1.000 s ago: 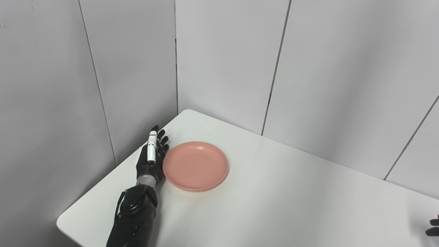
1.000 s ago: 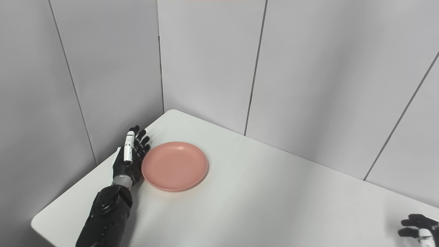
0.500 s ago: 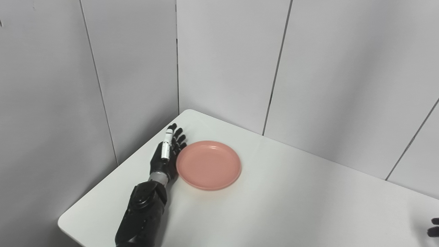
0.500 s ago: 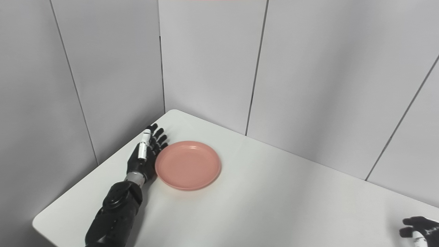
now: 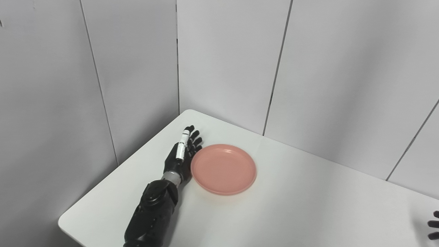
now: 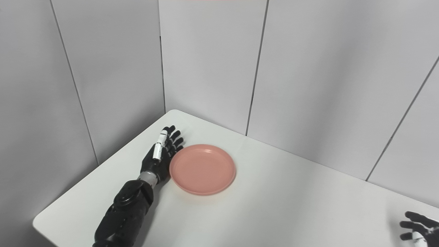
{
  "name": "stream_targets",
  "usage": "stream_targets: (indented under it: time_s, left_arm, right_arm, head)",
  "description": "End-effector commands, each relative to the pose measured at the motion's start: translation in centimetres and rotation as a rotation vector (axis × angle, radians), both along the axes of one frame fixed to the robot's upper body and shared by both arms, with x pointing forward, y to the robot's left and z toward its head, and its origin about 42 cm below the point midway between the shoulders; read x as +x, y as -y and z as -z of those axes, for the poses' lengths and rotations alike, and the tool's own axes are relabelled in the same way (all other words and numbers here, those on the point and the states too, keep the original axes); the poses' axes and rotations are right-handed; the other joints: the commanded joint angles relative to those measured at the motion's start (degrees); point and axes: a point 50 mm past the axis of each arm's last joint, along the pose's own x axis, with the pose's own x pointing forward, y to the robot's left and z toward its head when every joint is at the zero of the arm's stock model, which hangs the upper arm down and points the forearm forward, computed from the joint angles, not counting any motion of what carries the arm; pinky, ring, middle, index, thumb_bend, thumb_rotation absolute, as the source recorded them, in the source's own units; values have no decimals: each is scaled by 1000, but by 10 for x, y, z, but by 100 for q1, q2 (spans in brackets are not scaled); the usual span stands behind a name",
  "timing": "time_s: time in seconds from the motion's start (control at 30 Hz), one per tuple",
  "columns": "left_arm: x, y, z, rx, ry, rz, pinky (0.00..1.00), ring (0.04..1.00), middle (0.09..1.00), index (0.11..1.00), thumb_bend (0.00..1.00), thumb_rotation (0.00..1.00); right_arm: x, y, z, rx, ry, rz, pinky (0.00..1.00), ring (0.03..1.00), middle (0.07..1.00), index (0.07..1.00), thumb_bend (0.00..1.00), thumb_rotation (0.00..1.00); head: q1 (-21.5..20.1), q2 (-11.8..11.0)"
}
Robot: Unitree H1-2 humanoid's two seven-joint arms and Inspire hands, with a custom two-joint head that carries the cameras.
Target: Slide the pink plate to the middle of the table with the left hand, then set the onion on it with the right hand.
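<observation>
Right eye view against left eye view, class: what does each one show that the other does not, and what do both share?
Only the right eye view shows most of the right hand, fingers apart, holding nothing. The left eye view adds nothing of its own: there, only fingertips show at the picture's edge. Both show the left hand, flat against the pink plate on the white table; no onion is visible.

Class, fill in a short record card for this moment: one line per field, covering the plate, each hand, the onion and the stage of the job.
plate: pink plate, empty, flat on the white table, toward its left end
left hand: open, fingers straight, edge against the plate's left rim
right hand: at the bottom right corner, mostly out of view
onion: not in view
stage: plate being pushed; onion not yet placed
</observation>
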Motion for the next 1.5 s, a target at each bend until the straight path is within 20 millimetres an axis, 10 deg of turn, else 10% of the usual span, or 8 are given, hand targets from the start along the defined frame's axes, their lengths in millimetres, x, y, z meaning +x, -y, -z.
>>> stream_targets:
  time_s: [0.0, 0.17, 0.23, 0.27, 0.3, 0.43, 1.17, 1.47]
  left_arm:
    - [14, 19, -5, 4, -24, 72, 984, 979, 986, 981, 364, 1000]
    - [22, 33, -10, 8, -23, 119, 967, 972, 977, 972, 372, 1000]
    - [25, 40, -12, 12, -18, 144, 968, 973, 977, 974, 378, 1000]
    - [26, 44, -13, 16, -15, 157, 962, 968, 972, 969, 381, 1000]
    - [28, 49, -14, 15, -13, 175, 957, 963, 968, 966, 384, 1000]
    - [31, 65, -17, -4, -22, 215, 924, 938, 947, 952, 378, 1000]
    - [30, 131, -11, -19, -69, 389, 932, 944, 948, 951, 397, 1000]
    - [24, 146, -7, -42, -74, 417, 951, 961, 965, 963, 393, 1000]
  right_arm:
    - [-69, -15, 98, 71, -280, 25, 418, 433, 537, 522, 491, 0]
    - [-70, -18, 97, 75, -278, 27, 425, 428, 534, 495, 494, 0]
    - [-71, -19, 96, 73, -275, 25, 426, 596, 689, 489, 470, 0]
    - [-72, -20, 96, 71, -274, 25, 354, 629, 723, 489, 485, 86]
    - [-72, -21, 95, 71, -272, 24, 304, 681, 771, 587, 741, 502]
    - [-74, -25, 92, 72, -269, 27, 309, 727, 808, 702, 984, 874]
    - [-91, -56, 57, 127, -219, 7, 746, 908, 952, 931, 989, 985]
    - [-110, -70, 20, 126, -172, 24, 985, 979, 995, 987, 627, 1000]
  head:
    - [-43, 23]
    - [-198, 111]
    - [-285, 159]
    - [-285, 159]
    - [-341, 191]
    - [-486, 275]
    - [-1760, 472]
    - [-2221, 464]
